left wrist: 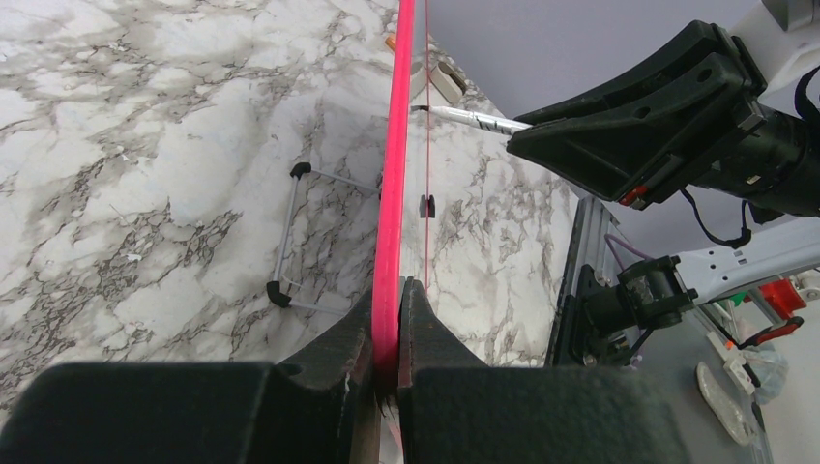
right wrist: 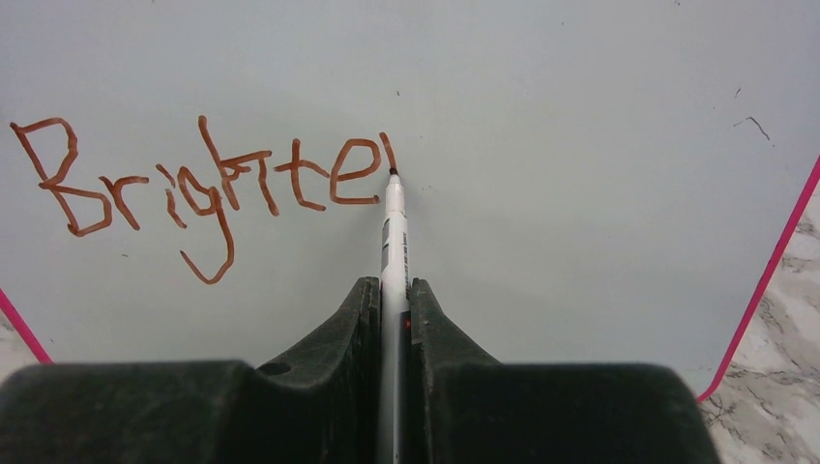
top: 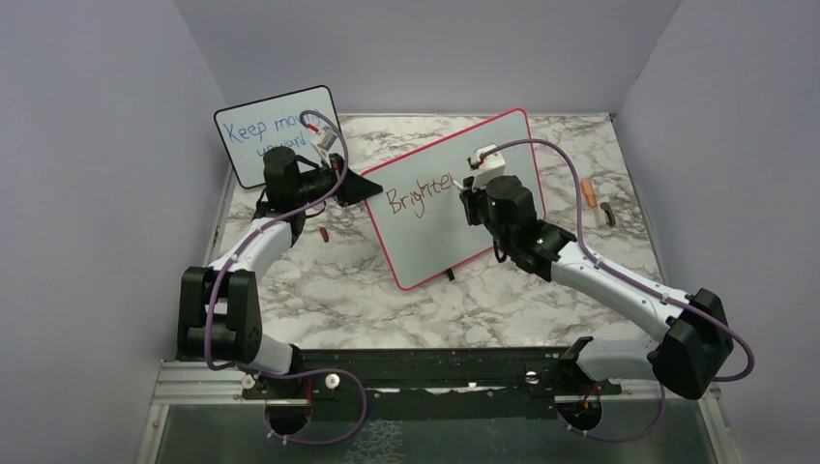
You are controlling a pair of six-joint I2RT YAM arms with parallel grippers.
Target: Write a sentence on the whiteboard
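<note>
The whiteboard (top: 430,246), red-pink framed, stands tilted mid-table. My left gripper (top: 366,184) is shut on its left edge; in the left wrist view the red frame (left wrist: 395,174) runs between the closed jaws of the left gripper (left wrist: 389,295). My right gripper (top: 473,191) is shut on a white marker (right wrist: 394,227), which sticks out between the jaws of the right gripper (right wrist: 394,290). The marker's tip touches the board (right wrist: 600,135) just right of the sentence (right wrist: 203,179). The sentence reads "Brighte" plus one upright stroke in reddish-brown, and it also shows from above (top: 418,196).
A smaller black-framed board (top: 276,130) with blue writing leans at the back left. An orange piece (top: 587,193) and a small brown-grey piece (top: 607,215) lie at the right. A small red-brown bit (top: 325,234) lies near the left arm. A wire stand (left wrist: 290,232) props the whiteboard.
</note>
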